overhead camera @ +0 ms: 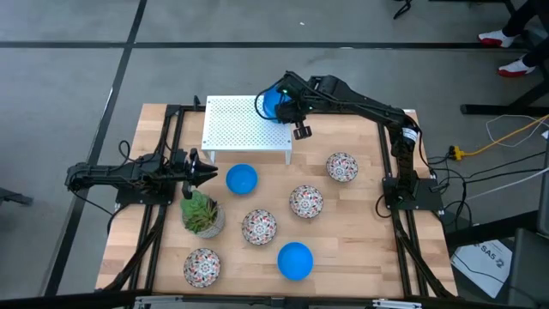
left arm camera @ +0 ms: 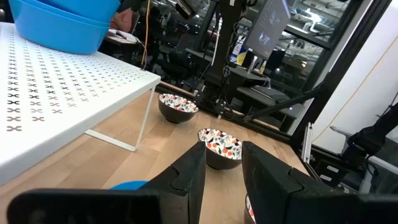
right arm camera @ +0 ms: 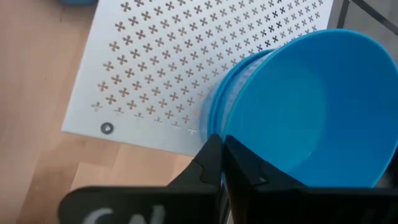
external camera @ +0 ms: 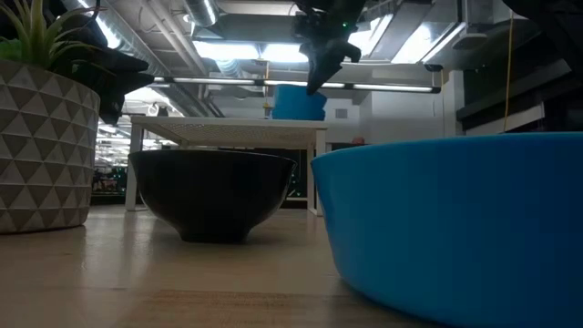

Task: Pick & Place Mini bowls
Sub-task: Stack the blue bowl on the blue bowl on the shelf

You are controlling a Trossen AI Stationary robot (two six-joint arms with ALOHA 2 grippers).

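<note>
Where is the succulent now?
In the high view the succulent stands on the table's left side, just in front of the left gripper, between a blue bowl and the patterned bowl at the front-left.

Grey floor (overhead camera: 69, 77) with dark seams; ceiling strip lights (external camera: 228, 50), ducts overhead

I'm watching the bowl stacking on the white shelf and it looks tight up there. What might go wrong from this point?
The right gripper, shut on the rim of the top blue bowl, holds it nested in another blue bowl near the white perforated shelf's corner. It looks tilted, so releasing could leave it crooked or let it slide. Pulling away might drag the stack toward the edge. The left gripper waits open near the succulent.
</note>
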